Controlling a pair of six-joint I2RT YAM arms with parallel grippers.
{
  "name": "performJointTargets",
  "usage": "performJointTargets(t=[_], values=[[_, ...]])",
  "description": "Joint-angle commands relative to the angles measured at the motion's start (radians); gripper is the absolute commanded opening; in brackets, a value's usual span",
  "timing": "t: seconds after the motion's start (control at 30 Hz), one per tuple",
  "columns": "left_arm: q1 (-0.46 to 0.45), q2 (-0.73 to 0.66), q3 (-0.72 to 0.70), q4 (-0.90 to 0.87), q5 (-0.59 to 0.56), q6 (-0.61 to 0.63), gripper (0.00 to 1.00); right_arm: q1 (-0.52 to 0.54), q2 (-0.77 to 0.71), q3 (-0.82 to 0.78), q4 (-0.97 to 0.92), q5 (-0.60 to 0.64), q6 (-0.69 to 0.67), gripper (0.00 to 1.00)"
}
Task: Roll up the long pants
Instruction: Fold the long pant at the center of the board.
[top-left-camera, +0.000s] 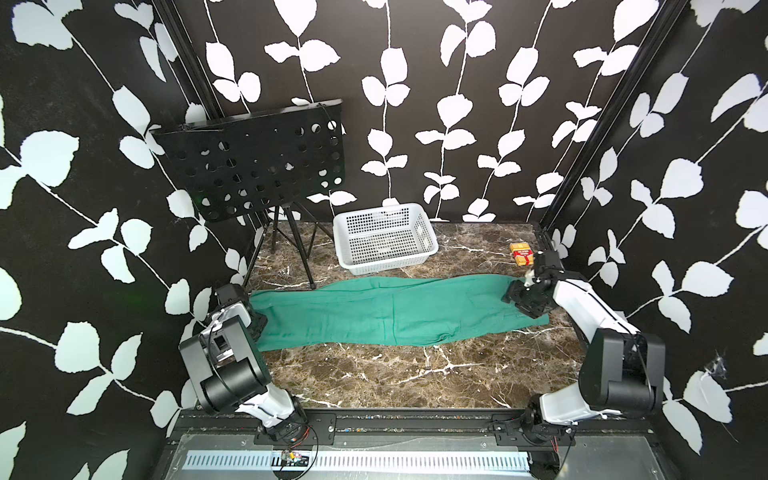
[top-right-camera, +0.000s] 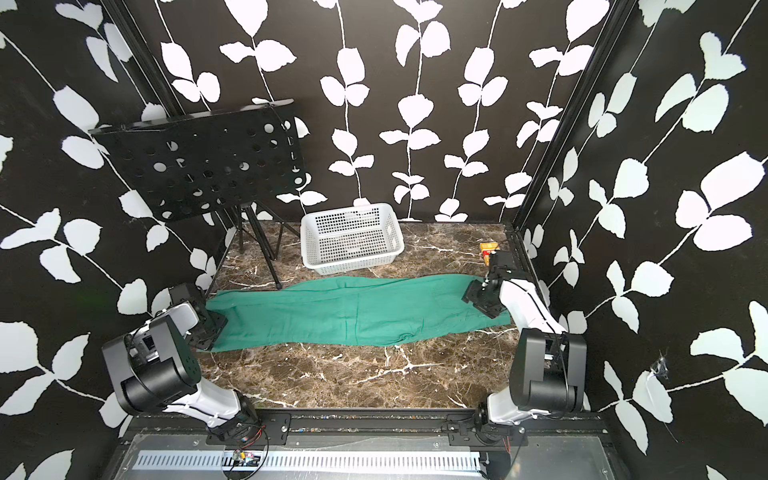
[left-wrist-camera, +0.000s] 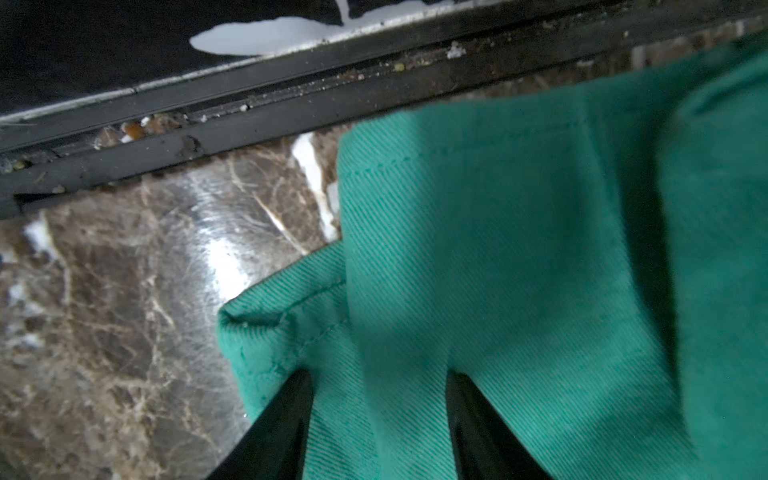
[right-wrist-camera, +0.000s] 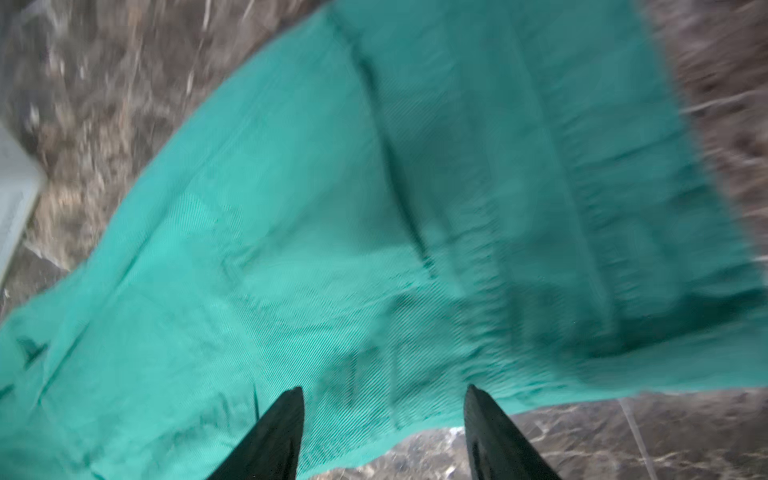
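Starting at the left side, left arm (top-left-camera: 232, 374) bent low over the brown marble desk (top-left-camera: 395, 374), left jaws down at the leg end of the long pants (top-left-camera: 374, 311). From the left wrist view: jaws spread apart, pants cloth lying between the two black fingers (left-wrist-camera: 286, 428), not pinched, stitched hems at the cloth's edge, bare marble just beside. Behind that arm, black music stand (top-left-camera: 257, 166) full of round holes, up on thin legs at the back left of the desk. Across the middle, long pants stretched flat from side to side on the desk, teal green, not rolled yet. Just behind the pants, white basket (top-left-camera: 386, 264) with little holes all over. At the right end, right arm (top-left-camera: 582, 301) reaching down, right jaws over the wide end of the pants. From the right wrist view, all blurry: jaws spread apart, black fingers (right-wrist-camera: 274, 436) over the cloth, nothing pinched. Past that arm, near the back right corner, small yellow and red box (top-left-camera: 521, 252) on the desk.
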Motion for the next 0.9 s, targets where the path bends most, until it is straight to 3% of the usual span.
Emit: performJointTargets(t=[0.0, 0.2, 0.43, 0.53, 0.63, 0.73, 0.87], values=[[0.001, -0.048, -0.019, -0.071, 0.031, 0.032, 0.57, 0.119, 0.008, 0.039, -0.084, 0.001, -0.020, 0.62], [0.001, -0.050, -0.036, -0.096, 0.026, 0.028, 0.58, 0.235, 0.086, 0.039, -0.075, -0.024, 0.011, 0.60], [0.001, -0.045, -0.043, -0.123, -0.021, 0.023, 0.58, 0.206, 0.168, -0.019, -0.114, 0.030, 0.094, 0.59], [0.000, -0.043, -0.045, -0.123, -0.029, 0.016, 0.58, 0.170, 0.124, -0.059, -0.163, 0.088, 0.120, 0.59], [0.001, -0.035, -0.044, -0.121, -0.014, 0.012, 0.58, 0.184, 0.058, -0.025, -0.164, 0.072, 0.053, 0.60], [0.001, -0.035, -0.047, -0.116, -0.007, 0.011, 0.58, 0.282, 0.017, 0.047, -0.154, 0.045, -0.038, 0.61], [0.001, -0.033, -0.049, -0.113, 0.001, 0.010, 0.58, 0.480, 0.081, 0.136, -0.204, -0.016, -0.152, 0.56]])
